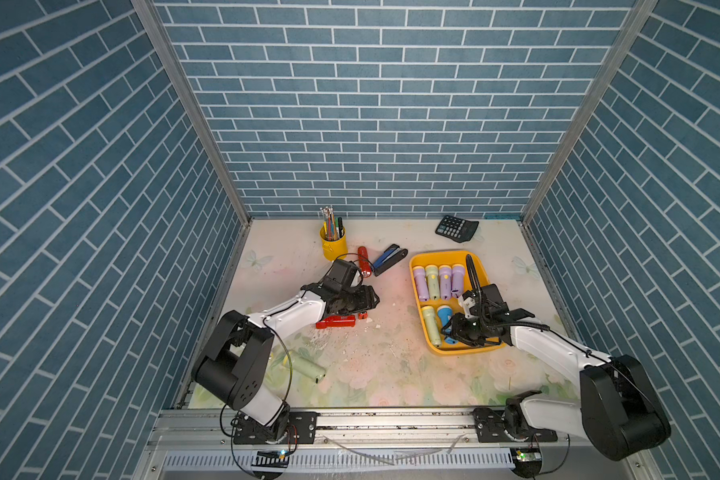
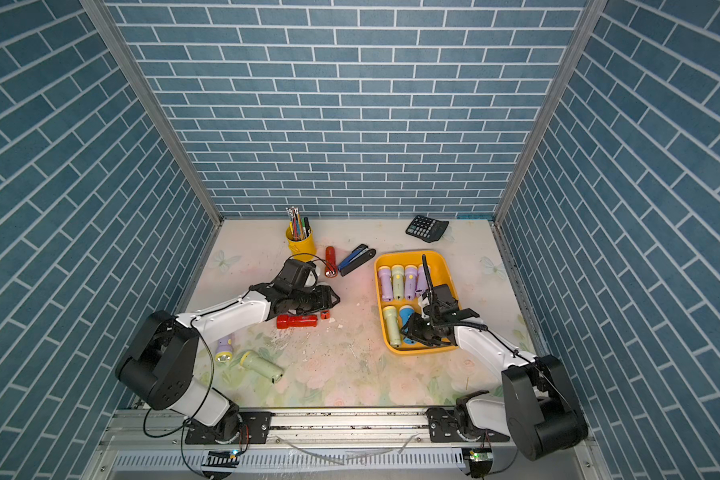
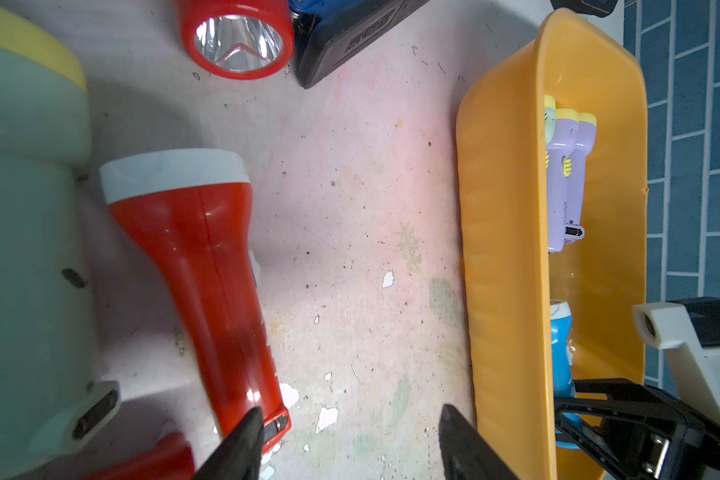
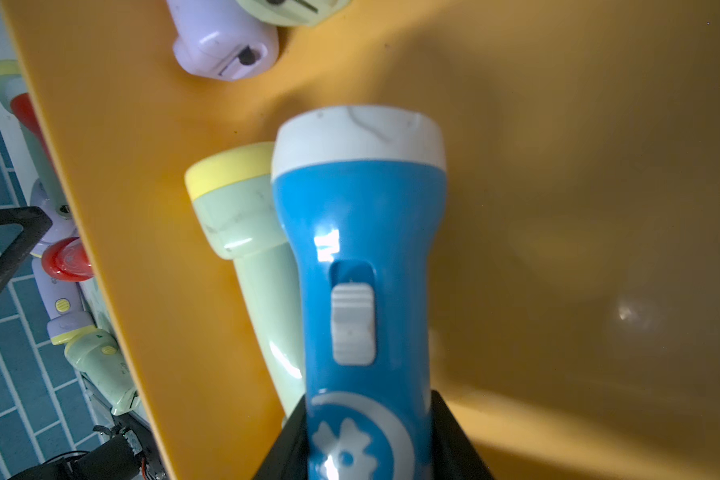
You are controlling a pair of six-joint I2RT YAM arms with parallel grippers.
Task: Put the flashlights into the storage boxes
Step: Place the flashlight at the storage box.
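While my right fingers [image 4: 454,444] pinch the tail of the blue flashlight [image 4: 358,249], it sits inside the yellow tray [image 4: 578,187]. Its long axis runs parallel to the pale green flashlight [image 4: 242,216] just beside it, both heads toward the row of four flashlights [image 1: 432,282] further in. I cannot tell whether its body rests on the tray floor; I judge that only the release remains. My left fingers [image 3: 238,449] stand spread and empty over the tabletop [image 3: 350,208]. The red flashlight [image 3: 200,257] lies to one side of their gap, not in it. Its tail is below one finger and its long axis slants away, white-rimmed head farthest off. That arm is nearer, so I would shift sideways to straddle the body.
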